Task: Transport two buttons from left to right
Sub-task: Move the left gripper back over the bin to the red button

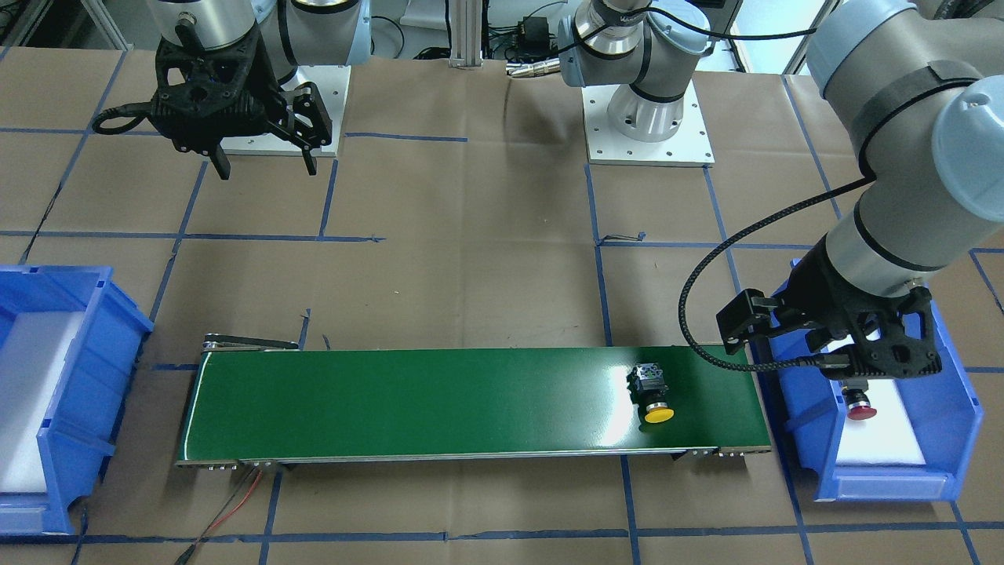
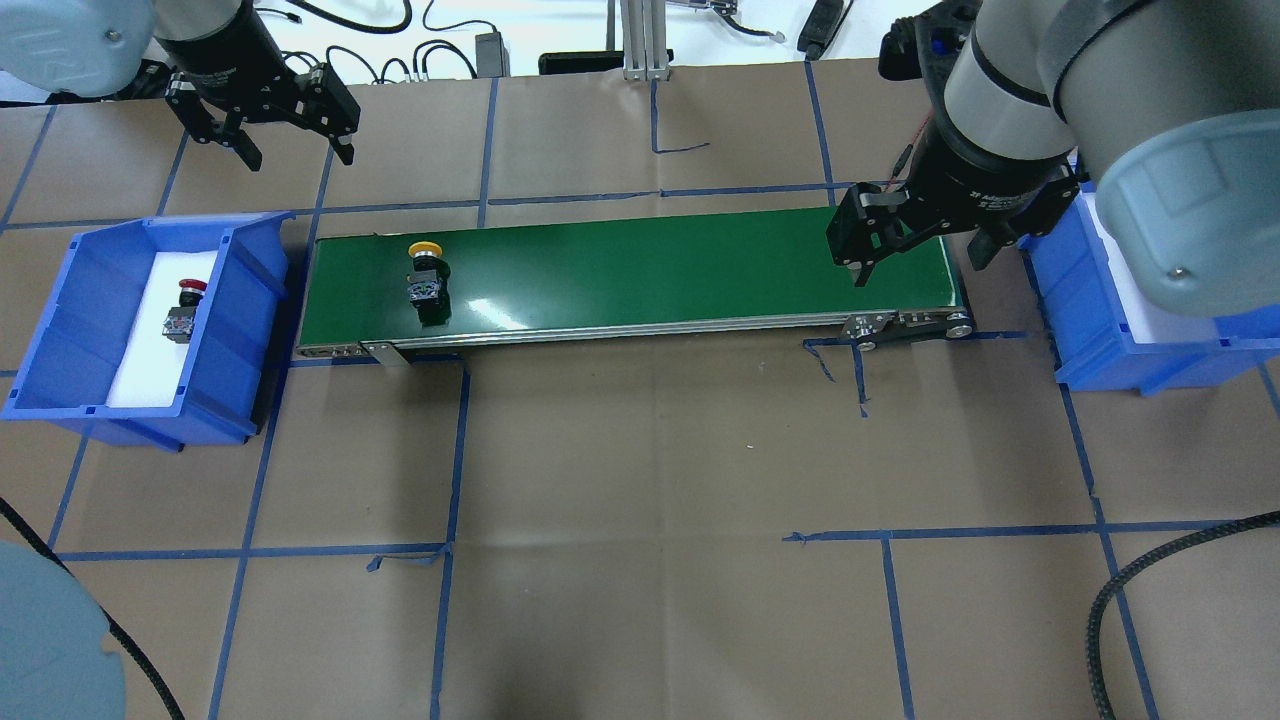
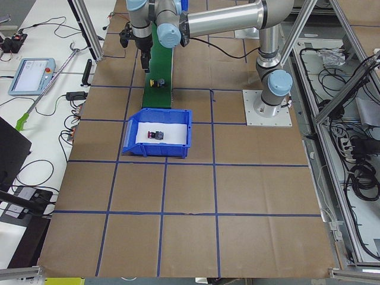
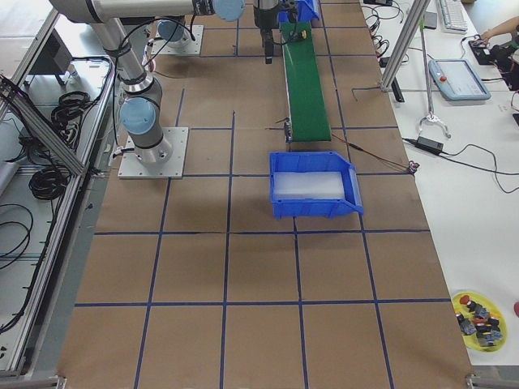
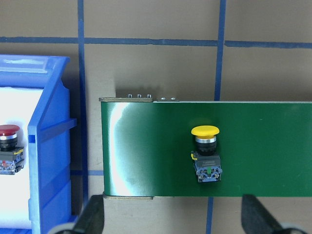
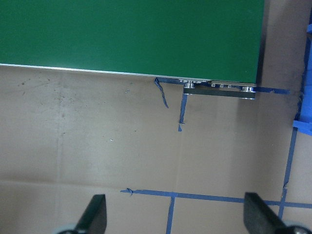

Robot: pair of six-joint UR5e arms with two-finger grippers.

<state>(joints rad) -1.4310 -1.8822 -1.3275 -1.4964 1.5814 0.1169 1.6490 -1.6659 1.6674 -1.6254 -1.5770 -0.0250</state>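
Left fingers (image 5: 93,217) stand spread wide with nothing between them. They hang above the counter (image 2: 650,450) by the left end of the green conveyor belt (image 2: 650,280), and touch nothing below. Under them the yellow button (image 5: 207,153) lies on its side on the belt near that left end, with its cap toward the belt's far edge and its contact block toward the robot. Just beside the belt's end sits the left blue bin (image 2: 60,330), lined with white foam. The red button (image 2: 185,310) lies on that foam, also on its side, well apart from the yellow one.

Right fingers (image 6: 95,214) are likewise wide apart and hold nothing. They hang above the brown paper on the robot's side of the belt, near its right end, where the wrist view shows the belt's corner, a metal end bracket (image 6: 219,90) and brown paper crossed by blue tape lines (image 6: 204,197). Past that end stands the right blue bin (image 2: 1090,340), with white foam showing inside it. Brown paper covers the whole counter, and the tape marks it into large squares.
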